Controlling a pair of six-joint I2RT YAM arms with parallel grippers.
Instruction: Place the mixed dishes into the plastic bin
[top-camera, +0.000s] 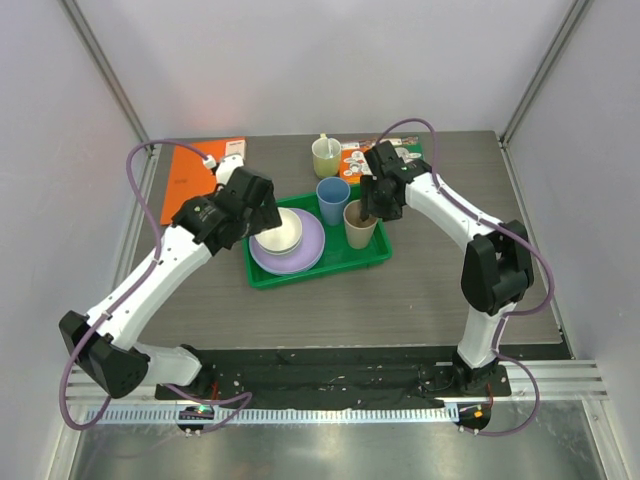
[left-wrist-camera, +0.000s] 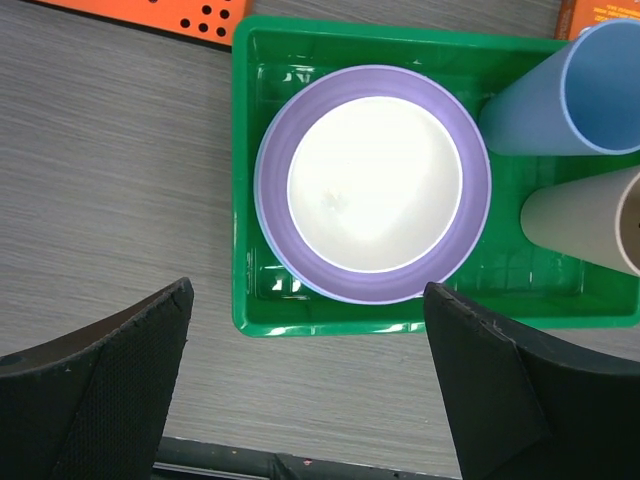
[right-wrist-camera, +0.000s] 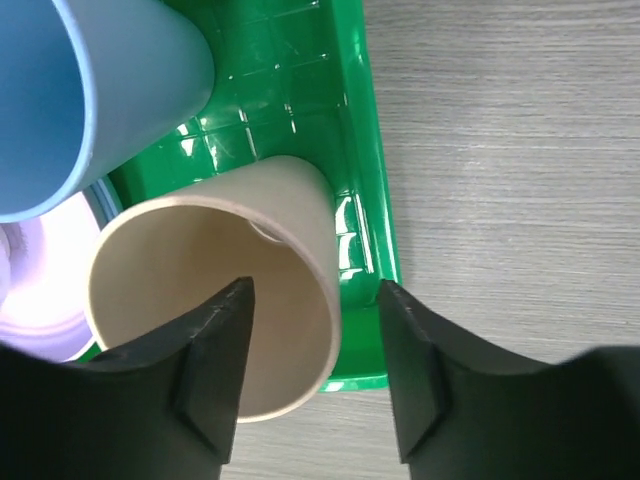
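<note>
The green plastic bin (top-camera: 378, 256) sits mid-table. In it lies a lilac plate (top-camera: 310, 258) with a pale blue edge showing beneath it, and a cream bowl (top-camera: 282, 236) on top. A blue cup (top-camera: 332, 197) and a beige cup (top-camera: 359, 224) stand at the bin's right. My left gripper (top-camera: 264, 214) is open and empty, hovering over the bowl's left side. In the left wrist view it (left-wrist-camera: 308, 385) hangs above the bin's near rim (left-wrist-camera: 300, 316), with the bowl (left-wrist-camera: 375, 185) and plate (left-wrist-camera: 275, 190) beyond. My right gripper (right-wrist-camera: 315, 335) is open astride the beige cup's rim (right-wrist-camera: 325, 290), one finger inside, one outside.
A pale yellow-green mug with a spoon (top-camera: 326, 156) stands behind the bin. An orange folder (top-camera: 196, 172) lies at the back left and an orange printed card (top-camera: 392, 152) at the back right. Bare grey tabletop lies in front of the bin.
</note>
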